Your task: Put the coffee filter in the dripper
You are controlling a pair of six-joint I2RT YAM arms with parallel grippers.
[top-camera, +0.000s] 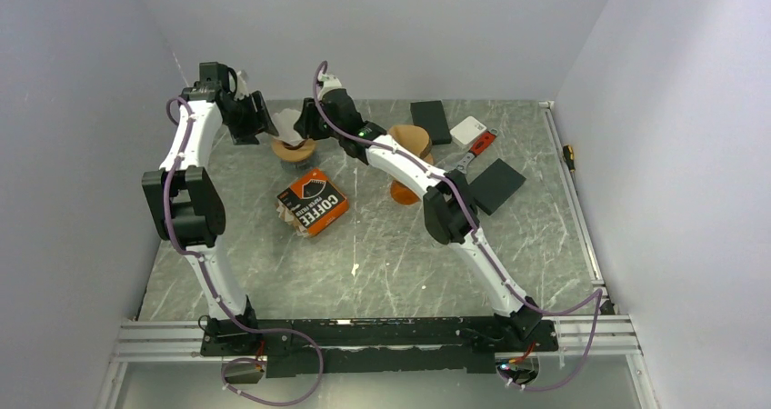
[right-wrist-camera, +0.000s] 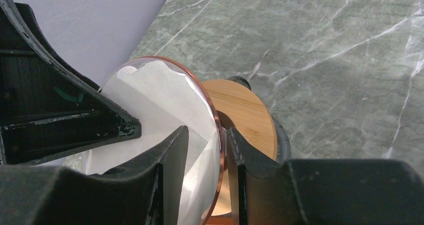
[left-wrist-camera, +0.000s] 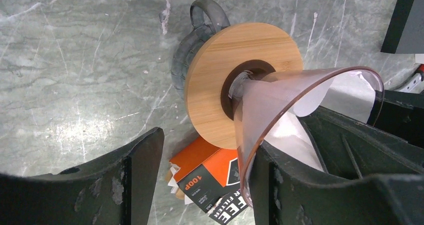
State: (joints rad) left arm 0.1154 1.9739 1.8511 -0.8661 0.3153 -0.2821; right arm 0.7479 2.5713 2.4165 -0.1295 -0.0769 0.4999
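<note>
- Step in hand: seating. Coffee filter (right-wrist-camera: 150, 95) already sits inside the glass dripper (left-wrist-camera: 270, 105); paper looks not quite flat to the cone wall.
- Right gripper (right-wrist-camera: 207, 135): nearly closed, straddling the dripper rim, one finger on the paper inside, one outside the glass.
- Left gripper (left-wrist-camera: 205, 155): spread wide, straddling the cone wall, one finger in the mouth beside the paper.
- Next, probably: press paper toward the tip, then release without dragging it out.
- Pose: left arm (top-camera: 186, 168) and right arm (top-camera: 427, 186) both stretched far out, wrists meeting over the dripper from opposite sides.
</note>
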